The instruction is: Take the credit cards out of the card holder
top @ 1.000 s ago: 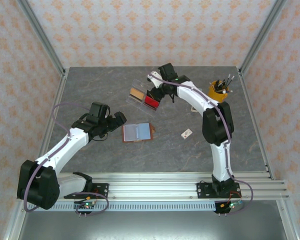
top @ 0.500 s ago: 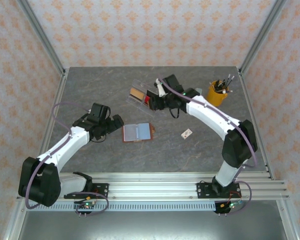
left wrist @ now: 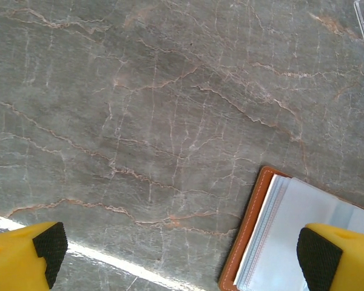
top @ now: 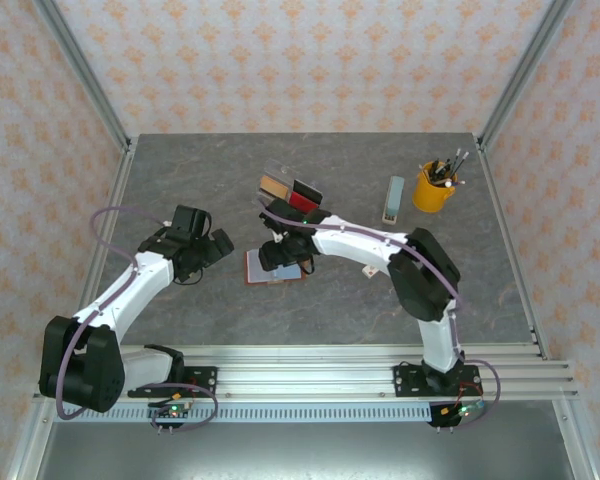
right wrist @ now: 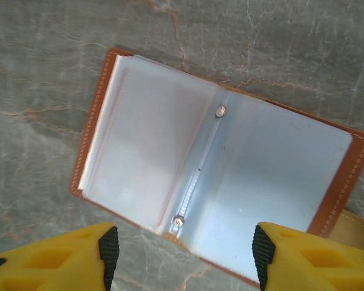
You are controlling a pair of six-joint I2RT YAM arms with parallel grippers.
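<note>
The brown card holder [right wrist: 218, 163] lies open like a book on the grey table, its blue-grey pockets facing up. My right gripper [right wrist: 185, 248] hovers just above its near edge, open, with nothing between the fingers; from above, that gripper [top: 278, 257] covers much of the holder [top: 252, 268]. My left gripper [top: 218, 246] sits to the holder's left, fully open and empty; in its wrist view [left wrist: 183, 251] one corner of the holder [left wrist: 279, 230] shows at lower right. Tan [top: 273, 185], red [top: 300, 202] and black [top: 308, 190] credit cards lie in a clear tray.
The clear acrylic tray [top: 280, 172] sits behind the holder at mid-table. A yellow cup of pens [top: 435, 186] and a small grey-green block [top: 395, 200] stand at the back right. Bare grey tabletop lies left of the holder [left wrist: 139, 121].
The right arm swung from the tray forward to above the card holder and its jaws widened; the red card stays in the tray. The left gripper drew back slightly to the left.
</note>
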